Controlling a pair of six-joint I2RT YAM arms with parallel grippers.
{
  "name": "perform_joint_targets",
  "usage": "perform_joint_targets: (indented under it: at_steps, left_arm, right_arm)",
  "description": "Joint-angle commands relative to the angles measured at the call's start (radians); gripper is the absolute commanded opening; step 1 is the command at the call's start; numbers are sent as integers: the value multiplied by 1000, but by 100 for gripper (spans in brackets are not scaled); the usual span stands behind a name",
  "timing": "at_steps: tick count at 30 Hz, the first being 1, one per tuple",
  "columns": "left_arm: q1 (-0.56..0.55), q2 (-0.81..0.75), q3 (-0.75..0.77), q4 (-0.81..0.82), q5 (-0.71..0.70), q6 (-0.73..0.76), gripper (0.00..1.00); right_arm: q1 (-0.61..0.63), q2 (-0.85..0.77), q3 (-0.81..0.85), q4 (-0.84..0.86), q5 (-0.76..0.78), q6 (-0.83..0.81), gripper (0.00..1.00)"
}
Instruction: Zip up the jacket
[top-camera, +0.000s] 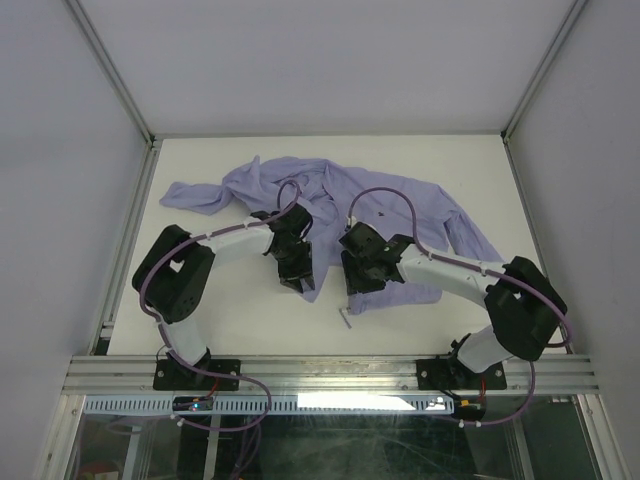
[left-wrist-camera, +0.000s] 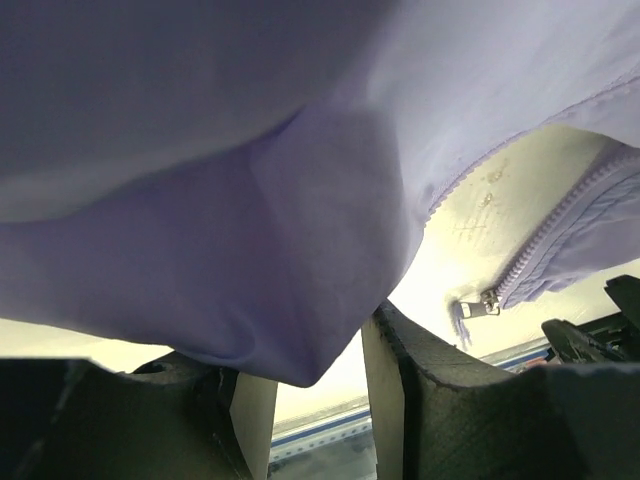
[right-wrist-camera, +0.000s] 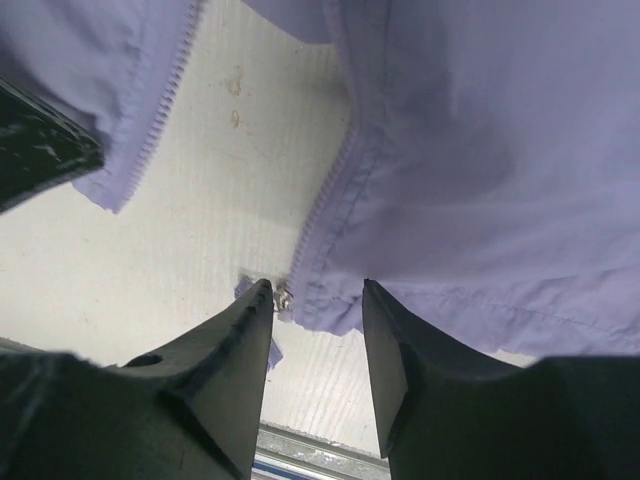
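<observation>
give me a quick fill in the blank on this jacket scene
The jacket lies on a ___ table. Its zipper teeth form ___ separate rows. The zipper slider sits beside a finger of the ___ pincer.
Missing: white; two; right.
</observation>
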Motion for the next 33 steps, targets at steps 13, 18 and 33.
perform_joint_targets:
  at_steps: [13,18,33]
  left_arm:
    - [-86,-110,35,5,-18,-163,47]
    - [-85,-125,105,-29,-58,-136,51]
    - [-80,-104,198,-34,-34,-109,53]
  right_arm:
    - [7,-44,-13,-82,25,39,51]
    - [8,-40,-45,-93,5,33,49]
    - [8,74,-161,68,55,11,34]
